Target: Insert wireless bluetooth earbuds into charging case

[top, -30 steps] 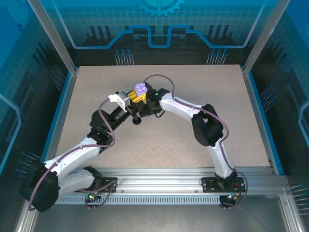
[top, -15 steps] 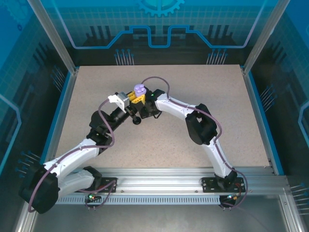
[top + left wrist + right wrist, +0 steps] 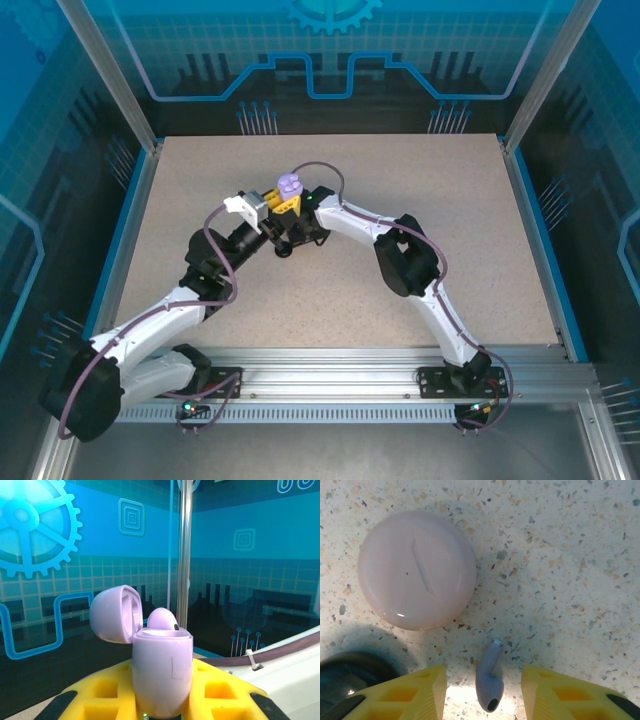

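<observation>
My left gripper (image 3: 162, 692) is shut on an upright lavender charging case (image 3: 162, 672), held above the table. Its lid (image 3: 116, 613) stands open, and one lavender earbud (image 3: 161, 619) sticks up out of it. In the top view the case (image 3: 290, 184) sits between the yellow fingers at mid-table. My right gripper (image 3: 484, 674) points down at the table, open. A second lavender earbud (image 3: 489, 680) lies on the tabletop between its yellow fingers (image 3: 420, 692), with a gap on each side, stem pointing away.
A closed pale pink round case (image 3: 417, 570) lies on the table just beyond the earbud. A black round object (image 3: 350, 672) sits at the lower left of the right wrist view, also seen as the black object (image 3: 285, 250). The speckled table (image 3: 430, 190) is walled by frame posts.
The right arm has moved its gripper down, closer to the table, and its fingers have narrowed around the earbud on the table. The left gripper and the case have stayed still.
</observation>
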`<action>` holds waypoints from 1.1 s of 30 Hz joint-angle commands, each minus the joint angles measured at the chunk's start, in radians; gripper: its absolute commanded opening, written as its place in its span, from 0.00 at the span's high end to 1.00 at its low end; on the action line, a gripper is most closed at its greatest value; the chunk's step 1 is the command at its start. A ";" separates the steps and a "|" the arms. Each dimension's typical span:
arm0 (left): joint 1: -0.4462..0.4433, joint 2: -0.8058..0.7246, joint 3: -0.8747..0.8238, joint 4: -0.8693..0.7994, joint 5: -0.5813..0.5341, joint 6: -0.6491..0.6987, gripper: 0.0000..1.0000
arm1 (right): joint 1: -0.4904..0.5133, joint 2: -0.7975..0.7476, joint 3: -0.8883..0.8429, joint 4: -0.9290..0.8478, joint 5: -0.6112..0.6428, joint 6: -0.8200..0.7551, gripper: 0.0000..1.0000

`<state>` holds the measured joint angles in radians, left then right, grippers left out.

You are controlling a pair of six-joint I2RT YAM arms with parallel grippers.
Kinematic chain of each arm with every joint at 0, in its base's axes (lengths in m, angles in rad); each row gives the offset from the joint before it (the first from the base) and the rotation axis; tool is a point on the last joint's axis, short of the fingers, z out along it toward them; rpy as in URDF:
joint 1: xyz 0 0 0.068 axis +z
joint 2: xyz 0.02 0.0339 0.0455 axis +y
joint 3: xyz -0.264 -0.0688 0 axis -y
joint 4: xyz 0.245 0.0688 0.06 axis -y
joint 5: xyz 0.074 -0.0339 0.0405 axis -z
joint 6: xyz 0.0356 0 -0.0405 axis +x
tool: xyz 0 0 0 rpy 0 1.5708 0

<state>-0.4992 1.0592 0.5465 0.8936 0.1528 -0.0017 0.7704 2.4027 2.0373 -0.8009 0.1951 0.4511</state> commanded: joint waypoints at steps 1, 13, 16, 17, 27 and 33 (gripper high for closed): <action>0.011 -0.017 -0.005 0.004 -0.012 -0.009 1.00 | -0.010 0.031 0.038 -0.029 0.020 0.004 0.57; 0.012 -0.016 0.000 0.005 -0.009 -0.023 1.00 | -0.003 0.057 0.058 -0.046 0.039 0.002 0.64; 0.012 -0.016 0.000 0.007 -0.008 -0.027 1.00 | 0.000 0.056 0.059 -0.051 0.053 0.002 0.67; 0.012 -0.016 0.000 0.008 -0.009 -0.027 1.00 | 0.001 0.055 0.059 -0.054 0.057 0.003 0.67; 0.011 -0.025 0.000 0.002 -0.011 -0.027 1.00 | 0.013 0.014 0.018 -0.052 0.102 0.017 0.77; 0.011 -0.027 0.000 0.002 -0.005 -0.038 1.00 | 0.013 -0.072 -0.102 -0.005 0.135 0.044 0.78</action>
<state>-0.4980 1.0534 0.5465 0.8860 0.1532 -0.0254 0.7799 2.3878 1.9873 -0.7925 0.2893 0.4702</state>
